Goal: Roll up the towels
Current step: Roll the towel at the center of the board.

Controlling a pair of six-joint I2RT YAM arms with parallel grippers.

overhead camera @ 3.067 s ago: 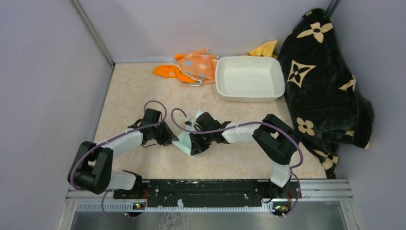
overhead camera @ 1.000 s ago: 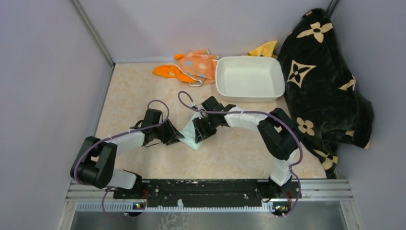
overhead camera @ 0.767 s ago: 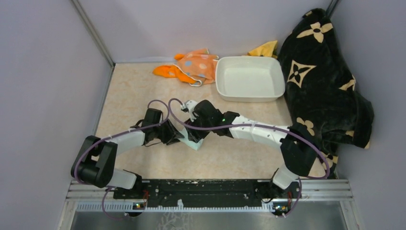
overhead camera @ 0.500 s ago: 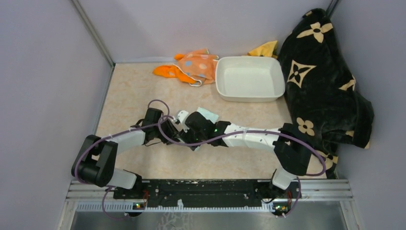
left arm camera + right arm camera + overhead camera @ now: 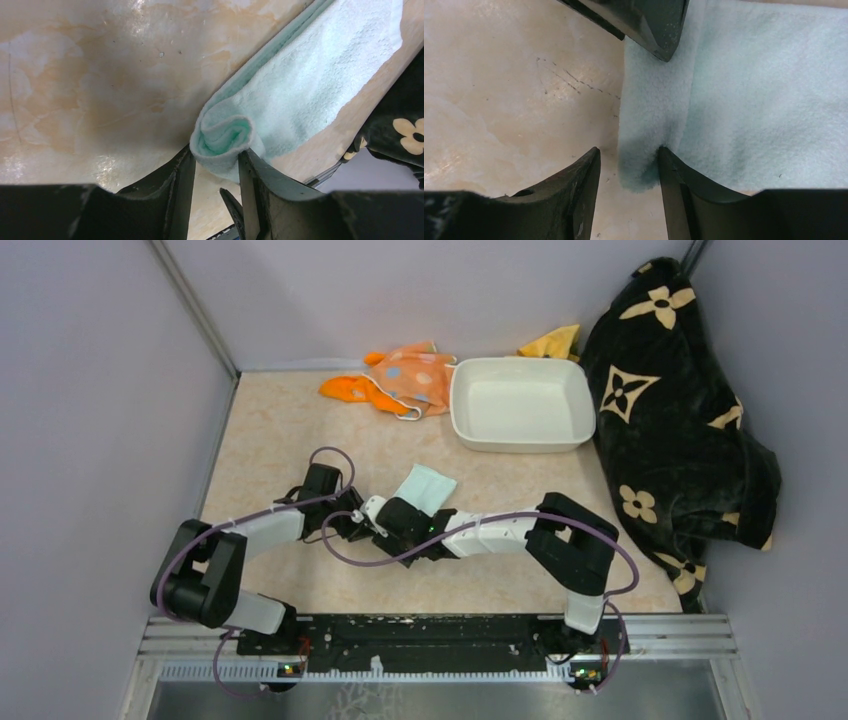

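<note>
The pale mint green towel [image 5: 424, 486] lies mid-table, its near end wound into a small roll [image 5: 223, 137]. My left gripper [image 5: 355, 525] [image 5: 216, 155] is partly open around that roll, a finger against each side. From the opposite end my right gripper [image 5: 378, 532] [image 5: 628, 152] straddles the roll [image 5: 644, 165], open: one finger touches the cloth, the other stands clear of it. The flat part of the towel [image 5: 764, 100] spreads away beyond. The bright orange towel [image 5: 345, 390] and the polka-dot towel [image 5: 415, 375] lie crumpled together at the back.
A white rectangular dish [image 5: 520, 435] sits at the back right of centre. The big black blanket with tan flowers [image 5: 680, 420] is heaped along the right wall, with a yellow cloth [image 5: 553, 342] behind the dish. Walls close in on three sides.
My right gripper turned at the rolled end, uncovering the flat part. The left gripper stayed on the roll.
</note>
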